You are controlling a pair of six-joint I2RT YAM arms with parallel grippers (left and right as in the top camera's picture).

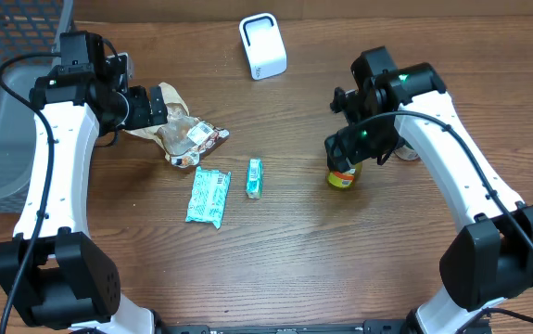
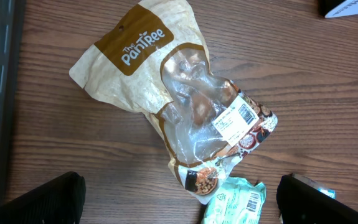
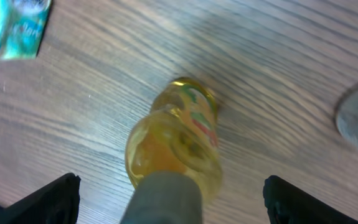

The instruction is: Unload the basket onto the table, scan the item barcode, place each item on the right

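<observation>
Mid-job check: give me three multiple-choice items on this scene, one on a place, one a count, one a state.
1. The white scanner sits: A on the floor; B on a shelf; C at the table's far side.
2. How many teal packets lie on the table? A one; B two; C four.
3. Over the yellow bottle, the right gripper is: A open; B shut on it; C holding a packet.
Answers: C, it stands near the far edge; B, one large and one small lie mid-table; A, its fingers stand wide apart, clear of the bottle.
</observation>
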